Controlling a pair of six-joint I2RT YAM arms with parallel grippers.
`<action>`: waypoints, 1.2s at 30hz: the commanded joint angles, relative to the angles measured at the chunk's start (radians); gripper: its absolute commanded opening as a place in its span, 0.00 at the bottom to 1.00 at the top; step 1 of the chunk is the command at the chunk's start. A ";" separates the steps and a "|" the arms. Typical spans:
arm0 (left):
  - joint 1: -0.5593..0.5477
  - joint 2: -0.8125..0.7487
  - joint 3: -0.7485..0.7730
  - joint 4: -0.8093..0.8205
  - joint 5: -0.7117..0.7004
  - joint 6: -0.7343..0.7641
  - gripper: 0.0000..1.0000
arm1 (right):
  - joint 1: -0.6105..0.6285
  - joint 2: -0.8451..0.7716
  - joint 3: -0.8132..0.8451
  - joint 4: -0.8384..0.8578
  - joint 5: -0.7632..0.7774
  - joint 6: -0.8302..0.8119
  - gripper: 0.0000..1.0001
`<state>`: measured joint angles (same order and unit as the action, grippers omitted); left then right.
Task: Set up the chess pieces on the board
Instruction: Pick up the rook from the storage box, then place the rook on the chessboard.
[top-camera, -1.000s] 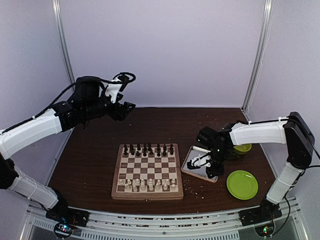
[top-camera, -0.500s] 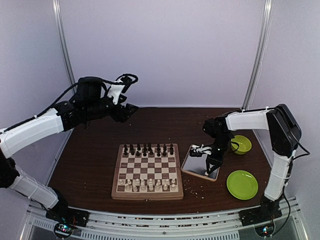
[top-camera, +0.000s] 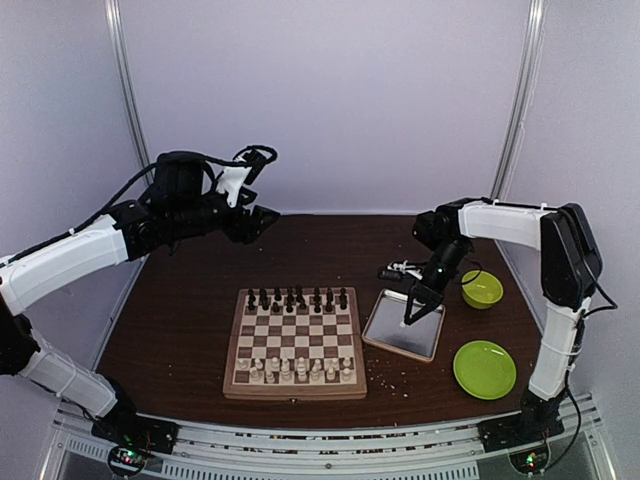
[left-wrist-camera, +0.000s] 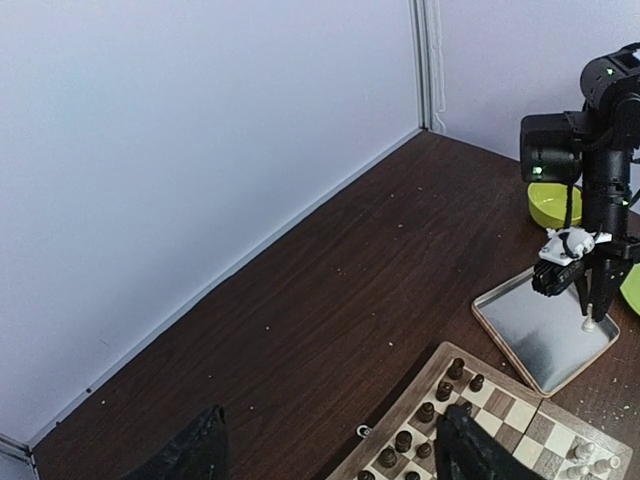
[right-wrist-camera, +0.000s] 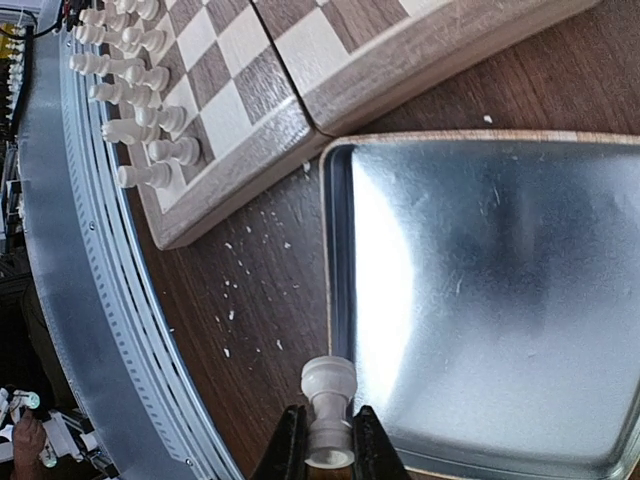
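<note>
The right gripper (top-camera: 408, 318) hangs above the metal tray (top-camera: 392, 338), which lies on the surface just beside the right edge of the board (top-camera: 231, 350). Its two fingers are pressed together on one cream-white chess piece (top-camera: 404, 323). In the right wrist view this gripper (right-wrist-camera: 322, 445) pinches the piece (right-wrist-camera: 328, 385) at its upper part, and the wide base sticks out past the fingertips, over the rim of the tray (right-wrist-camera: 500, 300). In the left wrist view the same piece (left-wrist-camera: 588, 324) points down from the right gripper (left-wrist-camera: 592, 300) and is close over the tray (left-wrist-camera: 535, 345); if it touches the metal, I cannot tell. The board lies in the middle of the surface, toward the near edge. The other white pieces (top-camera: 300, 370) stand on the rows along the near edge of the board, and the dark pieces (top-camera: 297, 298) stand on the rows along its far edge. The left gripper (top-camera: 262, 215) is raised in the air over the far left part of the surface, its fingers spread and holding nothing. A green bowl (top-camera: 482, 289) and a green plate (top-camera: 485, 369) are near the right edge of the surface, and pale crumbs (top-camera: 400, 380) lie between the board and the plate.
</note>
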<state>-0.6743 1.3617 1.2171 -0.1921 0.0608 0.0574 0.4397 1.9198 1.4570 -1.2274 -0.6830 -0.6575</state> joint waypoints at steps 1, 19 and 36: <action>-0.002 -0.001 0.029 0.026 0.006 -0.007 0.72 | 0.061 -0.056 0.070 -0.021 -0.009 0.037 0.06; -0.001 -0.113 -0.018 0.070 -0.249 -0.003 0.70 | 0.525 0.161 0.439 0.026 0.587 0.090 0.07; -0.001 -0.130 -0.002 0.049 -0.238 0.013 0.70 | 0.579 0.348 0.572 -0.024 0.627 0.085 0.10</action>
<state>-0.6750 1.2507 1.2072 -0.1745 -0.1764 0.0547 1.0035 2.2459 1.9991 -1.2266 -0.0628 -0.5762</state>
